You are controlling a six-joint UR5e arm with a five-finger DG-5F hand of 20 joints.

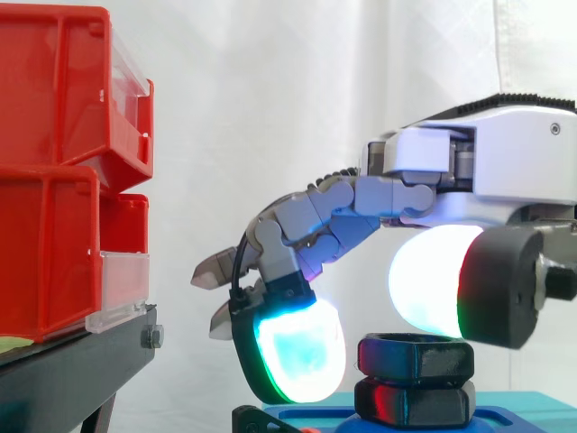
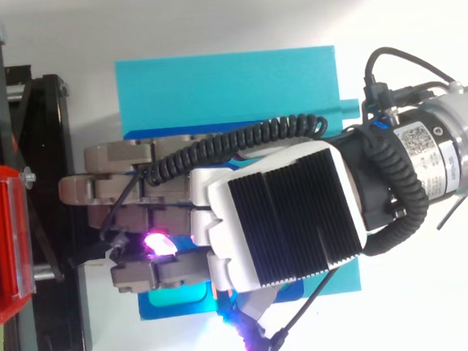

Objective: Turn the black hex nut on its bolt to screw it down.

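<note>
Backdrop before me: white curtain point(image 1: 270, 90), evenly lit, faint vertical folds; at side-view left, stacked red bins point(image 1: 54, 90) with clear front panels point(image 1: 122, 280) on a black stand point(image 1: 81, 370); from above, the surface point(image 2: 207, 17) underneath reads plain white.

Robot hand point(image 1: 518, 158) over hex nut point(image 1: 416, 355); bins point(image 1: 54, 171) left.

No legible text, number or sign in either view. A small white label point(image 2: 413, 140) on the robot arm point(image 2: 459, 140) carries print too fine to read.
</note>
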